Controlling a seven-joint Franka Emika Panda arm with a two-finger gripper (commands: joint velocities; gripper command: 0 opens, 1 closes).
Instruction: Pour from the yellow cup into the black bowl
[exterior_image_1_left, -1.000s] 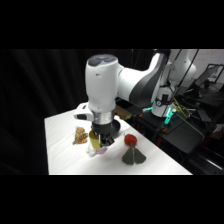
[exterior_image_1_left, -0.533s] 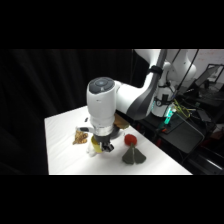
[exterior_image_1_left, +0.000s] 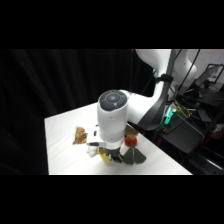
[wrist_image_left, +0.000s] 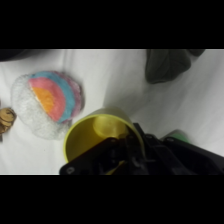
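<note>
linkage (wrist_image_left: 135, 160) of the gripper fills the lower centre and right of the wrist view and covers the near side of the yellow cup (wrist_image_left: 102, 132), so we cannot tell whether the fingers are clamped on it or merely around it. in the side view the arm's (exterior_image_1_left: 114, 117) thick white body hides most of what lies beneath it; only a sliver of the yellow cup (exterior_image_1_left: 104, 155) shows at the lower centre of the frame. we cannot make out the black bowl in either view. the arm reaches from the upper right and comes down over the middle of the white table (exterior_image_1_left: 62, 145), its round end cap facing the camera. in the wrist view the cup's open mouth faces us, and the pink-blue-white egg-shaped toy (wrist_image_left: 50, 100) lies at left, just beside the cup. a dark green thing (wrist_image_left: 167, 64) sits at upper right, well apart. a brownish thing (exterior_image_1_left: 79, 135) lies left of the arm, and something red (exterior_image_1_left: 131, 141) shows at its right.
</note>
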